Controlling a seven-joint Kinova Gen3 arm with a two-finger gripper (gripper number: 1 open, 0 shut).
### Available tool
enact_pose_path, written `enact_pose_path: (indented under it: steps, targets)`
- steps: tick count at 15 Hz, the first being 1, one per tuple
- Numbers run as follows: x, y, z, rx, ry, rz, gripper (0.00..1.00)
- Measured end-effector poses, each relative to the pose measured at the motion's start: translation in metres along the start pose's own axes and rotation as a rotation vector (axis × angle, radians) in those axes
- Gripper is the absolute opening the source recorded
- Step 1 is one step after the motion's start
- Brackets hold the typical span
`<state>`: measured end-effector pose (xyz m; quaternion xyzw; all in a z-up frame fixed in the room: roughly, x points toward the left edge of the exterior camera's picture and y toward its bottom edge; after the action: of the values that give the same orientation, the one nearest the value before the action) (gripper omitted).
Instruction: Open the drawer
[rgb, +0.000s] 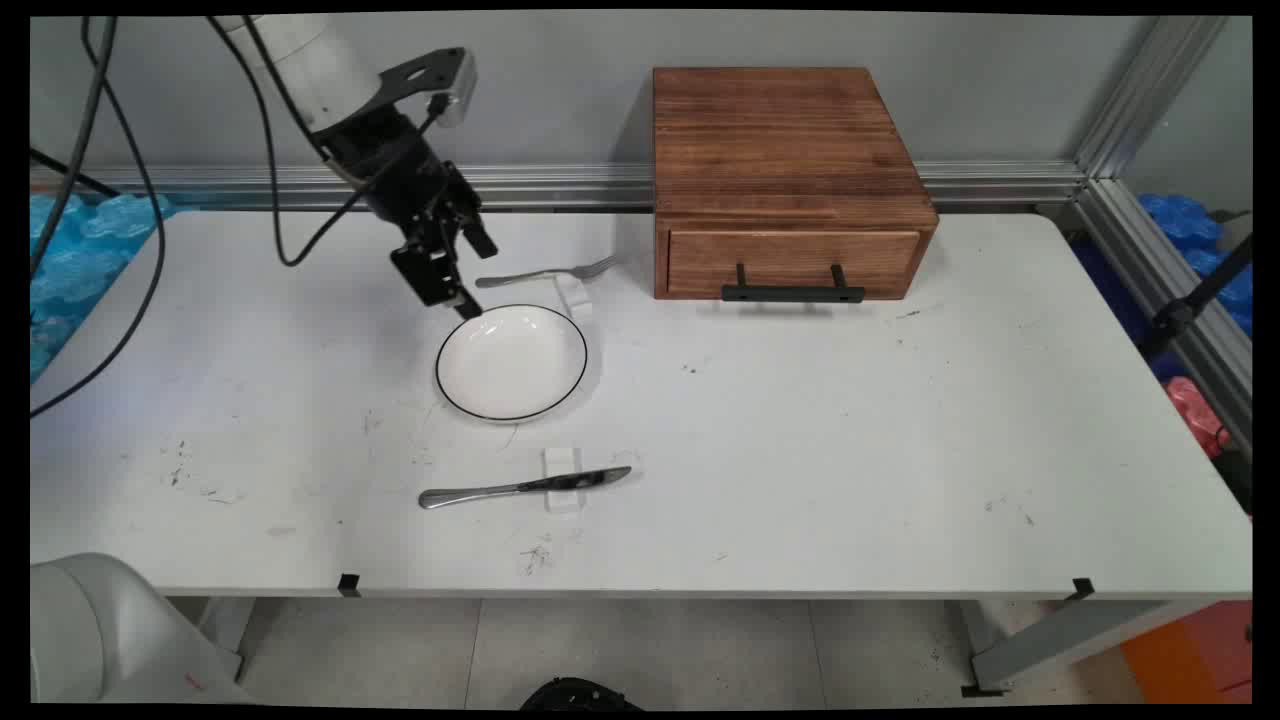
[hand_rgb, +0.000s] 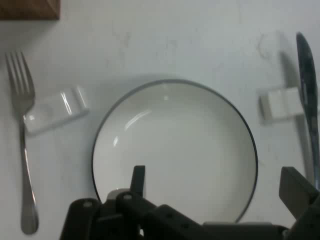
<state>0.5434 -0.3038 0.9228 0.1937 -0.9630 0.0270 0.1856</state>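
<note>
Your hand (rgb: 462, 285) hangs over the plate's (rgb: 511, 361) far left rim, fingers spread and holding nothing; in the hand view the plate (hand_rgb: 175, 150) lies between them. A fork (rgb: 548, 274) sits behind the plate, tines on a white rest (rgb: 574, 296). In front, a knife (rgb: 523, 486) lies across another rest (rgb: 562, 480). A wooden drawer box (rgb: 790, 180) stands at the worktop's (rgb: 850, 450) back.
</note>
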Motion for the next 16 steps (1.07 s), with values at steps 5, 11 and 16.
enact_pose_path:
  steps: [5, 11, 16]
  targets:
    - [0.03, -0.001, 0.003, 0.022, 0.04, -0.012, 1.0]
    - [0.099, 0.0, 0.016, 0.06, 0.128, -0.022, 1.0]
    - [0.151, 0.0, 0.04, 0.085, 0.191, -0.029, 1.0]
